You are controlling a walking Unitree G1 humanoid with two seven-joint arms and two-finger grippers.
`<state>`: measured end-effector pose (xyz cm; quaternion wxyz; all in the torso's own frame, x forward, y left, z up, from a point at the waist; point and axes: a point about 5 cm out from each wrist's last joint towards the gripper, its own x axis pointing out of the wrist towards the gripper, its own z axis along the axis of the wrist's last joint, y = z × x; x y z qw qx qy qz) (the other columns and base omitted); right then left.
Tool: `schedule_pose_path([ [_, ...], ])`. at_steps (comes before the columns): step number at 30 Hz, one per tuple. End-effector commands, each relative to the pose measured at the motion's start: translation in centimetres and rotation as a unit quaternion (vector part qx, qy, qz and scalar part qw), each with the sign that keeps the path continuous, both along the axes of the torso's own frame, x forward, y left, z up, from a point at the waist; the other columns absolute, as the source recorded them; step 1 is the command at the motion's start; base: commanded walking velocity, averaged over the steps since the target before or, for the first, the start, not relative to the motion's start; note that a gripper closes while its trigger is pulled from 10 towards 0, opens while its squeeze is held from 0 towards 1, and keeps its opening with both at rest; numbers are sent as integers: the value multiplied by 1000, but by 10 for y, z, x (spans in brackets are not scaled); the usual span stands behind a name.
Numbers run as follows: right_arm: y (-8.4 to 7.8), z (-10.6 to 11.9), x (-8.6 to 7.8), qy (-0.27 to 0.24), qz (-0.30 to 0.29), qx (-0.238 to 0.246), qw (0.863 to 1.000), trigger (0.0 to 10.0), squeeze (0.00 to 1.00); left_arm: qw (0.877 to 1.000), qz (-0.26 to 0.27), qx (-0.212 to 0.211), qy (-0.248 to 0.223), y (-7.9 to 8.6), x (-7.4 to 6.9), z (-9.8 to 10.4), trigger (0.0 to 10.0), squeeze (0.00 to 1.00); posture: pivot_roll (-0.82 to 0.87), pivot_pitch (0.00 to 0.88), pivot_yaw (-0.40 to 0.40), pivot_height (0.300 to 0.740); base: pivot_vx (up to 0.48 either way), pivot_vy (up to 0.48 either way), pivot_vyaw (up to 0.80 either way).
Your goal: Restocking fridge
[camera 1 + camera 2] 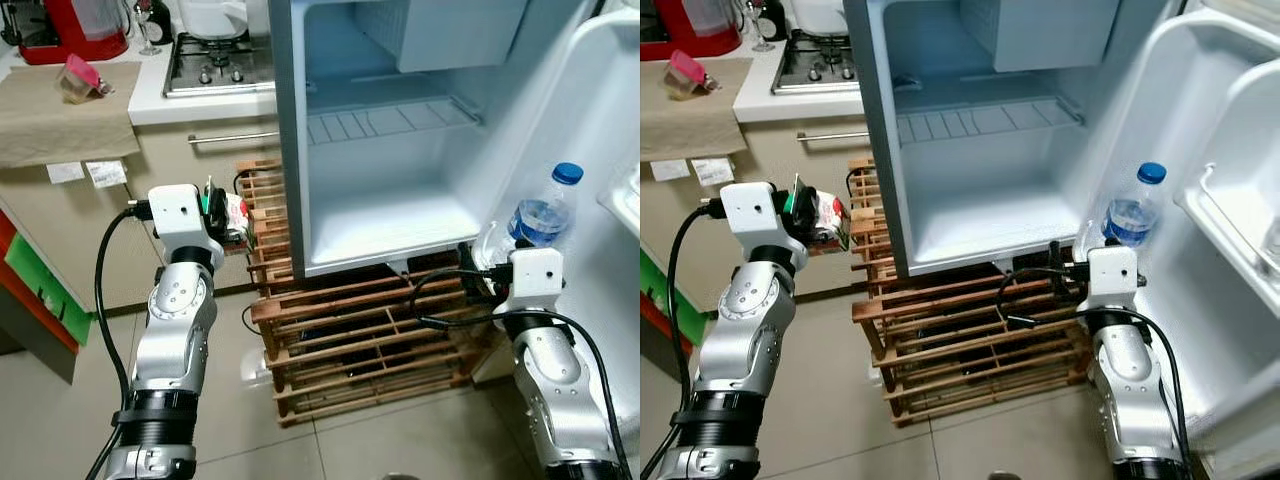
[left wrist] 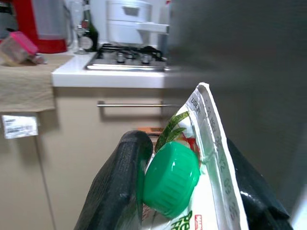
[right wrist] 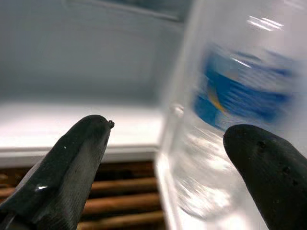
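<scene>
Restocking well means carrying the carton (image 2: 192, 191), clenched in the left pincer (image 2: 184, 187) outside the fridge (image 1: 390, 220), onto its floor, while the released right pincer (image 3: 168, 167) flanks the door's water bottle (image 1: 540, 215).

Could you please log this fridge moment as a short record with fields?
Left pincer: shut on a juice carton with a green cap, beside the fridge's outer wall
Right pincer: open, fingers apart, by the water bottle
Water bottle: upright, blue cap, in the door shelf
Fridge: door open, interior bare
Under fridge: wooden rack
</scene>
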<state>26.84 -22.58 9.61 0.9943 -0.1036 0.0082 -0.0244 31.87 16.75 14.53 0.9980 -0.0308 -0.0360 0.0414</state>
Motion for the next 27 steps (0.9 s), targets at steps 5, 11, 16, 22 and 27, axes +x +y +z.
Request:
schedule_pose_path([
  [5, -25, -2, -4, 5, -38, -36, 999, 10000, 0, 1000, -3, 5, -7, -1, 3, 4, 10000, 0, -159, 0, 42, 740, 0, 0, 0],
  [11, -45, 0, -4, 7, -62, -64, 996, 10000, 0, 1000, -6, 6, -3, -3, 3, 3, 10000, 0, -159, 0, 42, 740, 0, 0, 0],
  [16, -65, 7, -2, -1, -96, -77, 992, 10000, 0, 1000, -7, 5, -2, -4, 3, 2, 10000, 0, -165, 0, 47, 740, 0, 0, 0],
  [22, -73, 12, -1, -11, -109, -80, 991, 10000, 0, 1000, -9, 7, -2, -4, 3, 3, 10000, 0, -164, 0, 50, 740, 0, 0, 0],
  [27, -45, 17, 5, -40, -75, -25, 996, 10000, 0, 1000, -8, 5, -3, -3, 3, 3, 10000, 0, -162, 0, 51, 740, 0, 0, 0],
])
